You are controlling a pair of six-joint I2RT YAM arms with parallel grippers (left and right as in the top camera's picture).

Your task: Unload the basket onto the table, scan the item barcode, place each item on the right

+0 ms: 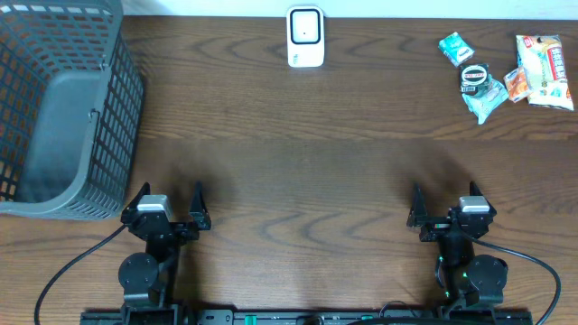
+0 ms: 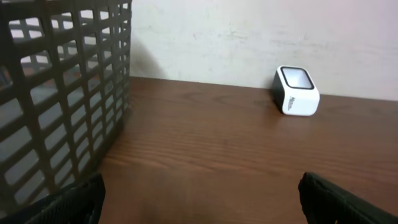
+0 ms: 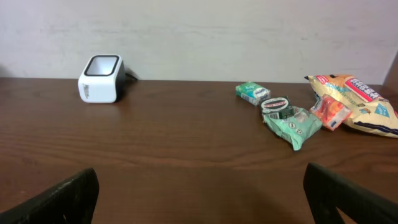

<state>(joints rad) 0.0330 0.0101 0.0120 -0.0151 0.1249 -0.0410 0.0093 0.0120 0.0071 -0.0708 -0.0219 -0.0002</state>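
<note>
Both arms sit at the near edge of the wooden table [image 1: 298, 153], the left gripper [image 1: 172, 192] and the right gripper [image 1: 445, 193] each with jaws spread wide and holding nothing. The white scanner [image 1: 305, 36] stands at the far edge near the middle. The snack packets [image 1: 543, 70] lie heaped at the far right corner, well apart from both grippers, and a grey basket [image 1: 119, 126] stands on the left.

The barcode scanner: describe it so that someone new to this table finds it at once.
Start at the wooden table and follow its far edge. Midway along it, between the grey basket and the snack packets, stands the scanner. It is the only white box, with a dark window, standing alone.
</note>
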